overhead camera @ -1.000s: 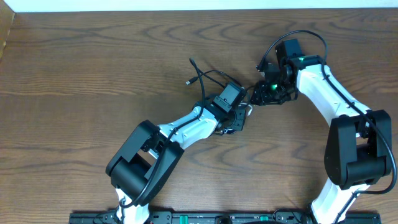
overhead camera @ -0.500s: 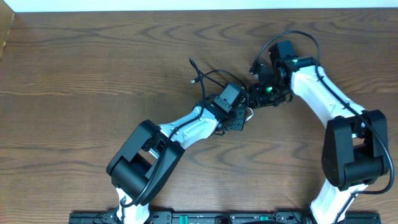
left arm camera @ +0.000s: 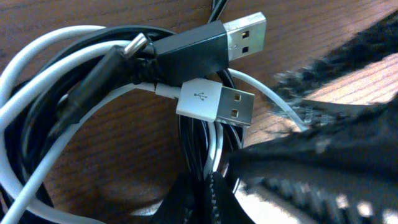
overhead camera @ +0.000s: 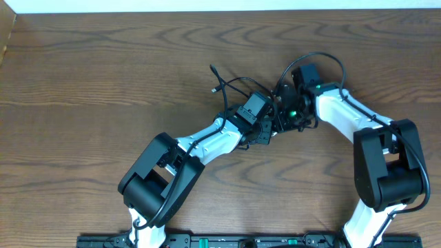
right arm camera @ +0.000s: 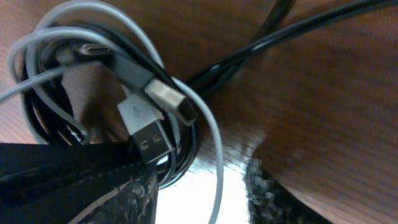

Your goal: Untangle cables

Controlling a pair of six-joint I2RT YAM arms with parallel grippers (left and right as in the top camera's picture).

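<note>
You're early in the untangling: the cables sit coiled in one knot mid-tabletop, plain dark wood. Your left end effector looks clamped on the bundle. The right end effector straddles it with its fingers apart, holding nothing. Next I'd grab one plug and tease it out.

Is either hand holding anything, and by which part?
Apparently the left hand pinches the cables at their coil, below the plugs. The right hand, open around the white cable, holds nothing.
</note>
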